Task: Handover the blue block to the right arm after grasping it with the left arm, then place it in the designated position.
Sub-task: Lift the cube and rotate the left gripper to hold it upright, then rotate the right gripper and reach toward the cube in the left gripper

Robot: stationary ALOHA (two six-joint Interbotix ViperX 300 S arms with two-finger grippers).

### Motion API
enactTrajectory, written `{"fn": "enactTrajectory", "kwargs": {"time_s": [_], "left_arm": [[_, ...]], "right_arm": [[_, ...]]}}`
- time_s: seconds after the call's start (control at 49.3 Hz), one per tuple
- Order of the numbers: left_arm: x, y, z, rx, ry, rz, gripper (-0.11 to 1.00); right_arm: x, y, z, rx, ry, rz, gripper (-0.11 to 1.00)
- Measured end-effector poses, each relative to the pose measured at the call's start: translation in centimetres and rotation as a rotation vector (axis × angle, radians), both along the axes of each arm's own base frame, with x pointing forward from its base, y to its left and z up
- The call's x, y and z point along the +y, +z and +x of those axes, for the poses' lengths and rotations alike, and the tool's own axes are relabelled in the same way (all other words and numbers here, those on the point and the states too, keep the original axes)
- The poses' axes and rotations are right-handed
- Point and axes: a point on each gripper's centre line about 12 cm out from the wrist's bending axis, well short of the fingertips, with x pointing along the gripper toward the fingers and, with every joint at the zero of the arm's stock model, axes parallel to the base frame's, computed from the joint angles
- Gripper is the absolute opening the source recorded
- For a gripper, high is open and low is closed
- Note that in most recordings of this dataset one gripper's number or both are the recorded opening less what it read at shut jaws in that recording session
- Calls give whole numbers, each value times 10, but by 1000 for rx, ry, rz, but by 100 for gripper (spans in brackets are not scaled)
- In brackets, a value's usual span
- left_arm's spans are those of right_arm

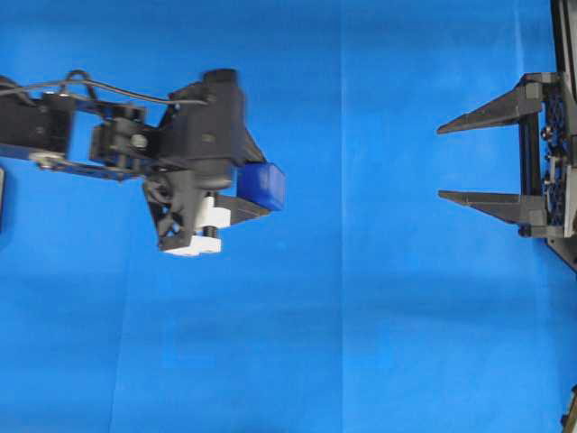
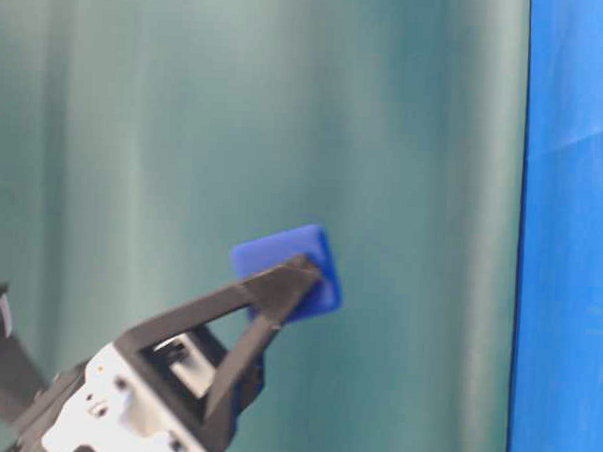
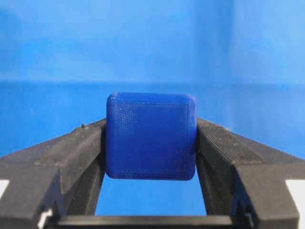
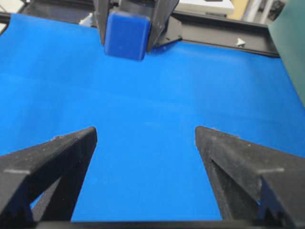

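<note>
Above the blue-clothed counter point(image 1: 379, 325), I see my left hand point(image 1: 257, 194) clamped on the blue block point(image 1: 262, 185), lifted clear; my right hand point(image 1: 469, 162) waits well apart, fingers spread wide, empty.

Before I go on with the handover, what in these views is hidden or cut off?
- Overhead: the left gripper's upper finger is hidden under its wrist; the blue block is half covered.
- Overhead: the right gripper's body is cut off by the right edge.
- Table-level: the right gripper is out of frame.
- Left wrist: the block hides whatever lies behind it.
- No view marks the placing spot.
</note>
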Motion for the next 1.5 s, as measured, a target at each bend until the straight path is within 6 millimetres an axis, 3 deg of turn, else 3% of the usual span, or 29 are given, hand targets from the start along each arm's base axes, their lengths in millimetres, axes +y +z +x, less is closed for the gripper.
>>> {"fn": "enactTrajectory", "kwargs": {"time_s": [0.284, 0.608, 1.277, 1.5], "left_arm": [[0, 11, -26, -248, -8, -8, 48], [0, 6, -45, -423, -17, -6, 48], [1, 6, -50, -446, -17, -7, 48], [0, 5, -50, -445, -19, -8, 48]], "right_arm": [[0, 1, 0, -5, 0, -2, 97], [0, 3, 0, -9, 0, -3, 97], [0, 4, 1, -14, 0, -3, 97], [1, 7, 2, -11, 15, -87, 97]]}}
